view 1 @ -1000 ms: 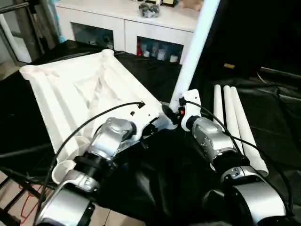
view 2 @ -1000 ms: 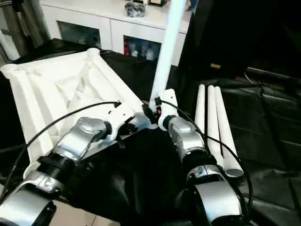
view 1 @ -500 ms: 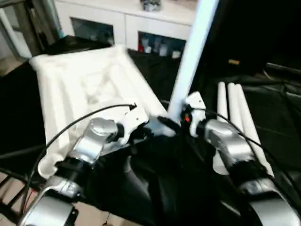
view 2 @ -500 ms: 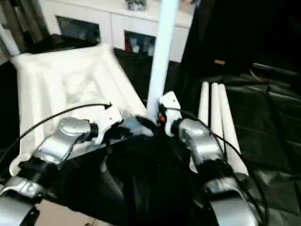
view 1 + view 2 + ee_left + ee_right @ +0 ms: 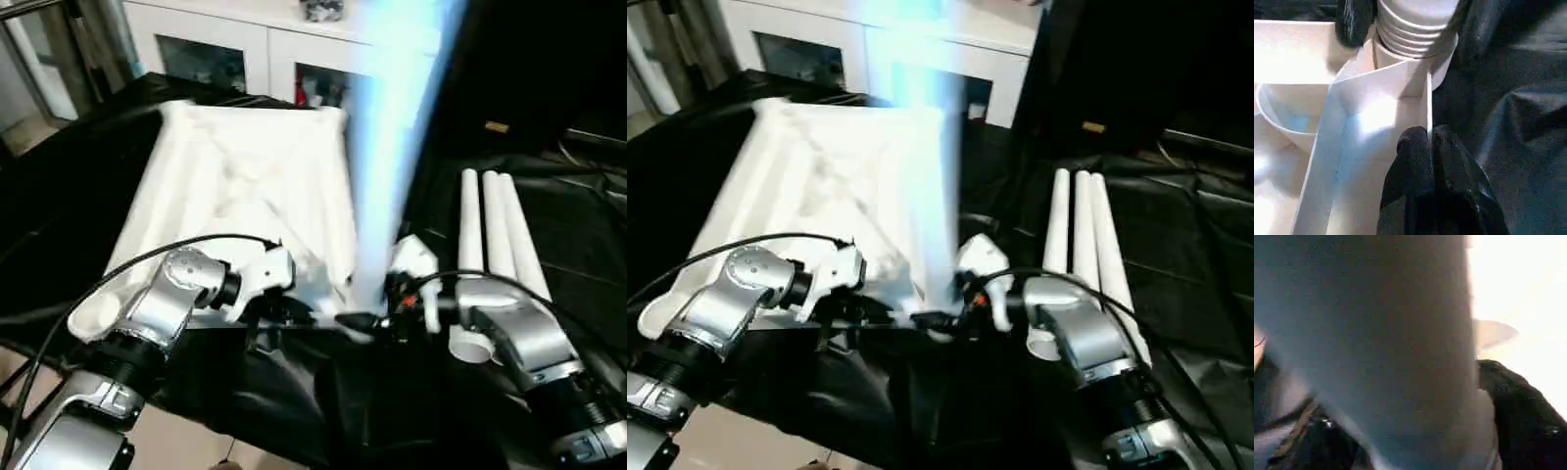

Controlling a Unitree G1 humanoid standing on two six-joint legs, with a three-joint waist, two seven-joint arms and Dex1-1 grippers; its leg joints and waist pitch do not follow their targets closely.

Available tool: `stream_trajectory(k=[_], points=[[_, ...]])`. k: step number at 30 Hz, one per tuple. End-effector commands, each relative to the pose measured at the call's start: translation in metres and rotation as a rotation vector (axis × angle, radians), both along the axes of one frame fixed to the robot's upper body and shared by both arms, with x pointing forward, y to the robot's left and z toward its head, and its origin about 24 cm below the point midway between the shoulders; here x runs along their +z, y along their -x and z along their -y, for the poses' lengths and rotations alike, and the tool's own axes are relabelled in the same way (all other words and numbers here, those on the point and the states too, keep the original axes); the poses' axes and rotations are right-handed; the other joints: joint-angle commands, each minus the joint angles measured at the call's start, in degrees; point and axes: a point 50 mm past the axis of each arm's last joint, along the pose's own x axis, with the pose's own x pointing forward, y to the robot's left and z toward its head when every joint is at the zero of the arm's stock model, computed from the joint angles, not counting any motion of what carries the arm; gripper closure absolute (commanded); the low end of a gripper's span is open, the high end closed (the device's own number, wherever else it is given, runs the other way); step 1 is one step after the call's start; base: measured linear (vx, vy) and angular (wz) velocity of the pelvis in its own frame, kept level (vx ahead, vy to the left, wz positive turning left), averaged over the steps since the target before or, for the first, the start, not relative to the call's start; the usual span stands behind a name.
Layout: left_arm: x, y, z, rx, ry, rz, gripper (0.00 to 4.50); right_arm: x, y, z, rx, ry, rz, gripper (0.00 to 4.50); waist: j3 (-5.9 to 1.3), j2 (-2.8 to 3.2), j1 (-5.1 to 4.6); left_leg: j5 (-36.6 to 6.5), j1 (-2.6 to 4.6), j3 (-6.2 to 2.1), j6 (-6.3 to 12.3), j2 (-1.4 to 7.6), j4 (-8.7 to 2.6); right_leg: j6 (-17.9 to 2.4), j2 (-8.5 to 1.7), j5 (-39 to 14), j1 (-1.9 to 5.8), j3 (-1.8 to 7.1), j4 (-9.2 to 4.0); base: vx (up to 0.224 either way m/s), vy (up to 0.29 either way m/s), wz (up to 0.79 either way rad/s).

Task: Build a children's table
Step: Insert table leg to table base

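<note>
Your tabletop (image 5: pixel 245 186) has swung around; left gripper (image 5: pixel 1427 147) pinches its rim, right gripper (image 5: pixel 387 299) hugs the upright leg (image 5: pixel 387 176) at its five-o'clock corner.

A black-draped work table (image 5: pixel 558 157) stands before a white cabinet (image 5: pixel 245 44) with glass-fronted compartments.

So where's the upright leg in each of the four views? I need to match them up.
Left eye view: upright leg, blurred, centre, rising from the tabletop's near corner.
Right eye view: centre-left, same corner.
Left wrist view: its ribbed end sits in the corner socket.
Right wrist view: a broad close tube.
Shared landmark: the three spare legs lying together on the robot's right.
</note>
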Motion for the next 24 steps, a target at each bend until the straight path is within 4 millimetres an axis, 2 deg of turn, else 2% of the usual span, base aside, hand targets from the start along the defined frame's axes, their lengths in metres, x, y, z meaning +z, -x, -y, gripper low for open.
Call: stream_trajectory(k=[1, 6, 15, 20, 22, 24], points=[[0.008, -0.003, 0.007, -0.021, 0.041, 0.028, 4.50, -0.010, 0.009, -0.003, 0.037, 0.020, -0.051, 1.37, -3.40, 0.36, -0.01, -2.43, 0.62, -0.07, 3.67, 1.96, -3.02, -15.50, -3.77, 9.50, 2.94, 1.85, -2.43, 0.000, 0.000, 0.00], [0.008, -0.002, 0.005, -0.022, 0.042, 0.023, 4.50, -0.011, 0.009, -0.005, 0.032, 0.018, -0.064, 1.66, -3.37, 0.30, 0.33, -3.63, 0.66, -0.08, 2.85, 1.95, -3.04, -15.26, -3.87, 7.26, 2.97, 1.88, -2.51, 0.000, 0.000, 0.00], [0.007, -0.006, 0.000, 0.035, 0.047, 0.056, 4.50, -0.014, 0.009, 0.000, -0.021, -0.015, -0.057, 1.72, -3.58, 0.12, 0.76, -2.20, 0.61, -0.05, 3.18, 1.78, -2.75, -15.11, -3.78, 9.37, 3.15, 1.87, -2.19, 0.000, 0.000, 0.00], [0.009, -0.008, -0.004, 0.087, 0.063, 0.126, 4.50, -0.014, 0.005, -0.001, -0.115, -0.092, -0.046, 1.72, -3.43, 0.22, 0.68, -4.32, 0.62, -0.10, 2.32, 1.84, -2.89, -14.89, -3.87, 5.65, 2.92, 1.87, -2.45, 0.000, 0.000, 0.00], [0.011, -0.009, -0.005, 0.111, 0.097, 0.084, 4.50, -0.012, 0.002, -0.002, -0.151, -0.125, -0.036, 1.72, -3.38, 0.15, 0.61, -5.08, 0.61, -0.15, 1.61, 1.85, -2.91, -14.53, -3.91, 3.95, 2.89, 1.94, -2.47, 0.000, 0.000, 0.00], [0.015, -0.007, -0.007, 0.103, 0.138, 0.065, 3.95, -0.009, -0.001, -0.003, -0.190, -0.168, -0.033, 1.72, -3.26, 0.21, 0.38, -6.36, 0.57, -0.19, 0.96, 1.78, -2.97, -14.14, -3.92, 1.52, 2.77, 1.95, -2.63, 0.000, 0.000, 0.00]])
